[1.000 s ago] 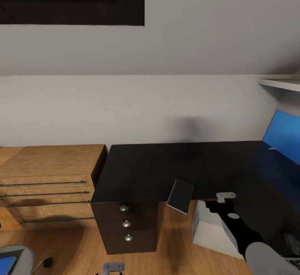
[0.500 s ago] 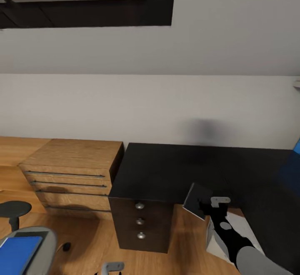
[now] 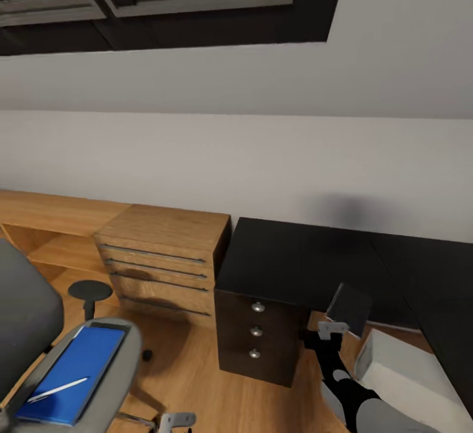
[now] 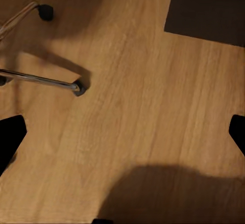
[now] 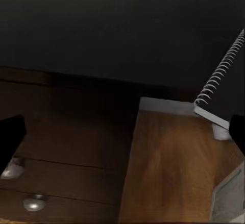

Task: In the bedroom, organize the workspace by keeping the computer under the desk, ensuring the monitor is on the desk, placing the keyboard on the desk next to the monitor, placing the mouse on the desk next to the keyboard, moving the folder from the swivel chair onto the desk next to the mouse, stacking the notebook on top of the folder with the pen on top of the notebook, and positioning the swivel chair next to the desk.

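The head view looks down into a bedroom corner with a sloped white wall and a skylight. A black desk [image 3: 309, 265] with three silver-knobbed drawers stands against the wall, beside a low wooden dresser [image 3: 164, 255]. At lower left, a grey swivel chair [image 3: 112, 367] carries a blue folder [image 3: 75, 370] on its seat, with a thin white pen [image 3: 56, 390] lying on the folder.

The right gripper [image 3: 332, 329] reaches up from the bottom of the view toward the desk's front edge. It is open beside a dark spiral notebook [image 3: 349, 308], which sits tilted just above the fingers and overlaps the desk edge. In the right wrist view, the notebook's wire spiral [image 5: 222, 68] and a grey corner run close past one fingertip, with the desk drawers [image 5: 30, 188] behind. The folder and pen lie well apart from this gripper, across the wooden floor [image 3: 190, 374].

The white computer case [image 3: 407, 370] rests on the floor under the desk.

The left gripper [image 4: 122, 132] hangs spread wide over bare floor, near the chair's chrome leg [image 4: 41, 79] and caster.
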Robot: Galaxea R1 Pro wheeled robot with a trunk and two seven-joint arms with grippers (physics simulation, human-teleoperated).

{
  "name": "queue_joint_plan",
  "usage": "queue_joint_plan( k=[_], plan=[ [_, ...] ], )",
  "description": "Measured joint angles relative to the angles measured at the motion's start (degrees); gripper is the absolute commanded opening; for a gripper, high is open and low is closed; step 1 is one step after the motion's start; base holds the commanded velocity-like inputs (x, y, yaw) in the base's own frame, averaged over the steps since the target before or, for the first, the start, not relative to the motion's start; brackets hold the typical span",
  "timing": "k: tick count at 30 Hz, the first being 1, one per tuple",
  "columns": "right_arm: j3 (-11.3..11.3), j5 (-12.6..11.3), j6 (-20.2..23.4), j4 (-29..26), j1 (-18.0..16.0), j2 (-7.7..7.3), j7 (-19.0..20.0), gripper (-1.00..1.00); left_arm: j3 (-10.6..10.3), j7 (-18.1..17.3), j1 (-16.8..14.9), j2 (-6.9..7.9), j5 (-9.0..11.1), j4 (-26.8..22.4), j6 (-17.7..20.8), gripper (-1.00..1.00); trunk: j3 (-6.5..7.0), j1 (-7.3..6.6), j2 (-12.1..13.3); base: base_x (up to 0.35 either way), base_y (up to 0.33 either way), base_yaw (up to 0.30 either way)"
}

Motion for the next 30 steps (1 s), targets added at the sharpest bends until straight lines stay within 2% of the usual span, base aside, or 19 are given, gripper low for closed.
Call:
queue_joint_plan(
  k=[4, 6, 11, 13, 21, 23, 24, 26, 30],
  plan=[
    [-0.1, -0.1, -1.7, 1.5, 0.2, 1.38, 0.0, 1.0, 0.0, 0.0, 0.0, -0.03, 0.0, 0.0, 0.0, 1.0, -0.1, 0.0, 0.0, -0.297, 0.156, 0.278],
    [-0.1, -0.2, -3.5, 4.3, 0.3, 1.83, 0.0, 1.0, 0.0, 0.0, 0.0, -0.06, 0.0, 0.0, 0.1, 1.0, -0.15, 0.0, 0.0, -0.311, 0.056, 0.278],
    [-0.1, -0.1, -5.2, 8.5, 1.1, 2.07, 0.2, 1.0, 0.0, 0.0, 0.0, -0.06, 0.0, 0.0, 0.2, 1.0, -0.23, -0.02, 0.0, -0.179, 0.015, 0.147],
    [-0.2, -0.1, -5.3, 8.8, 4.2, 2.21, 0.5, 1.0, 0.0, -0.1, 0.0, -0.12, 0.0, 0.0, 0.2, 1.0, -0.25, -0.03, 0.0, -0.037, 0.002, 0.026],
    [-0.2, 0.0, -4.7, 9.0, 13.1, 3.18, 1.6, 1.0, 0.0, -0.1, 0.0, -0.25, 0.0, 0.0, 0.2, 1.0, -0.26, -0.04, 0.0, -0.011, 0.001, 0.007],
    [-0.2, 0.0, -3.8, 9.0, 14.1, 3.17, 1.6, 1.0, 0.0, -0.2, 0.0, -0.26, 0.0, 0.0, 0.2, 1.0, -0.25, -0.03, 0.0, -0.001, 0.0, 0.001],
    [-0.2, 0.0, -0.2, 9.0, 14.7, 3.14, 1.6, 1.0, 0.0, -0.2, 0.0, -0.26, 0.0, 0.0, 0.2, 1.0, -0.25, -0.03, 0.0, 0.0, 0.0, 0.0],
    [-0.1, 0.0, 3.2, 9.0, 15.0, 3.04, 1.7, 1.0, 0.0, -0.1, 0.0, -0.22, 0.0, 0.0, 0.1, 1.0, -0.25, -0.03, 0.0, 0.0, 0.0, 0.0],
    [0.0, 0.1, 6.3, 8.9, 15.2, 3.0, 1.7, 1.0, 0.0, 0.2, 0.0, -0.25, 0.0, 0.0, -0.1, 1.0, -0.25, -0.03, 0.0, 0.0, 0.0, 0.0]
  ],
)
